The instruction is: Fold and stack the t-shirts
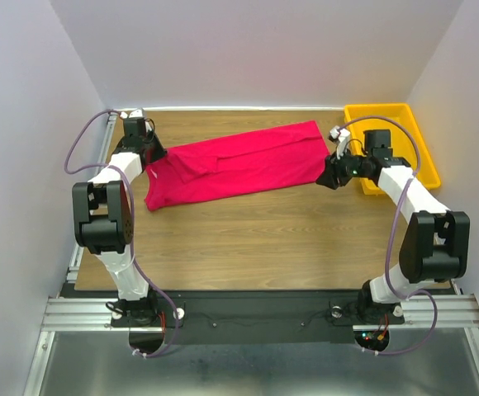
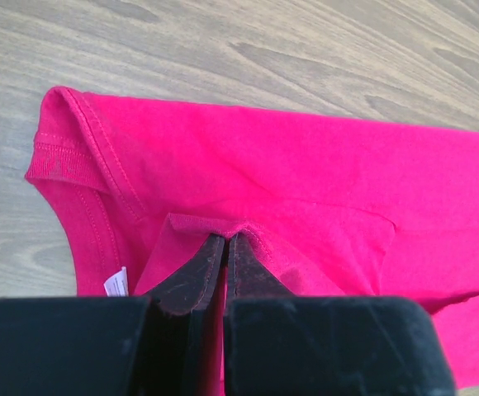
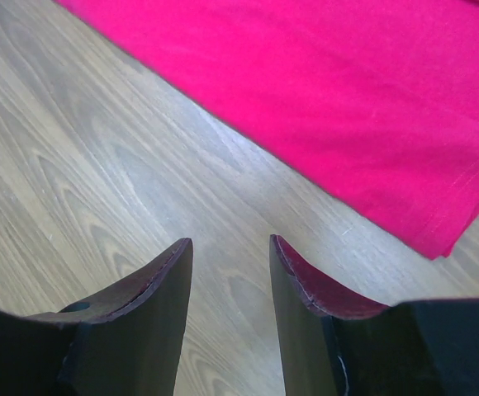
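Note:
A crimson-pink t-shirt (image 1: 239, 165) lies folded lengthwise in a long strip across the back of the table, its neck end at the left. My left gripper (image 1: 154, 157) is at that left end, shut on a raised fold of the cloth. In the left wrist view the fingertips (image 2: 225, 239) pinch a hemmed edge of the t-shirt (image 2: 305, 165), and a white label (image 2: 116, 283) shows beside them. My right gripper (image 1: 327, 176) stands open just off the shirt's right end, over bare wood. In the right wrist view the gripper (image 3: 230, 243) holds nothing, and the t-shirt's hem corner (image 3: 347, 99) lies ahead to the right.
A yellow plastic tray (image 1: 377, 108) stands at the back right corner, close behind the right arm. White walls enclose the table on three sides. Bare wooden tabletop (image 1: 256, 239) stretches between the shirt and the arm bases.

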You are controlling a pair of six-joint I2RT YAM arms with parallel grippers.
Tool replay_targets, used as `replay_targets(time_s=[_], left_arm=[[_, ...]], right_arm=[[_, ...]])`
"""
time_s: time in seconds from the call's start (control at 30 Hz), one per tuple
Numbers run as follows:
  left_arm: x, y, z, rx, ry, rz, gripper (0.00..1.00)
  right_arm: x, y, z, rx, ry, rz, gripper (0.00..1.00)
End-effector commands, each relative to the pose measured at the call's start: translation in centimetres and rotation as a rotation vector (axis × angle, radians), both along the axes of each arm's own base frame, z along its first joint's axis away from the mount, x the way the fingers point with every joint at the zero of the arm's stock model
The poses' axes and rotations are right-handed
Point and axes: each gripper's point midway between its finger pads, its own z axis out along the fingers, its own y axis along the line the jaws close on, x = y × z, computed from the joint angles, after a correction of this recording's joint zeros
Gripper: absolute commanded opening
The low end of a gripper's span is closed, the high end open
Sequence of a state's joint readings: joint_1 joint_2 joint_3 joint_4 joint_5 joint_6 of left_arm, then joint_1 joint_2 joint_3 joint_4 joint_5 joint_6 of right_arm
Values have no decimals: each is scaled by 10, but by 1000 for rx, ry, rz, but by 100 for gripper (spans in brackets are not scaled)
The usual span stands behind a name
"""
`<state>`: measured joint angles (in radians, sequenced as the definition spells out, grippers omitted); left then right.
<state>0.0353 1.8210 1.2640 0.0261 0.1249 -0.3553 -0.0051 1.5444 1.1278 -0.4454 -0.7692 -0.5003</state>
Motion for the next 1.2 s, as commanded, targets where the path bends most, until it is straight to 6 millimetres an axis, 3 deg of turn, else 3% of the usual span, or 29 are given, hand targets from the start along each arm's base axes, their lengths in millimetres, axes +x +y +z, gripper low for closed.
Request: replay_targets(time_s=[0.0,0.1,0.2,0.23,0.33,0.37,0.47,0.57,0.7,0.83,0.97,1.17], left_arm=[[14,5,22,19,-55,-6,0],[13,7,20,27,-42,-1,7],[15,10,23,43,-45,5,28],[18,12,31,55,-63,14,39],[23,21,51,85,-80,45,46],[25,25,61,104,-99,63,54],[24,26,95,109,-169,54,59],[11,10,109,58,-197,-16,59],[-26,-19,85,-62,-140,-105,63],[-69,-49,41,-184,-50,-152,63],[-82,-59,19,-248,-15,-124,62],[-77,-56,-4,-282,23,-59,61]], right_arm=[[-1,7,15,31,-73,34,48],[-4,8,14,34,-74,42,49],[-7,8,15,35,-85,51,49],[-8,8,13,35,-84,51,49],[-11,8,13,30,-90,52,49],[-13,8,10,30,-85,54,49],[-17,8,7,26,-85,54,49],[-22,11,6,43,-83,72,49],[-26,12,2,48,-76,78,49],[-27,12,2,47,-79,81,49],[-28,11,-1,43,-76,81,49],[-28,11,-3,42,-73,82,49]])
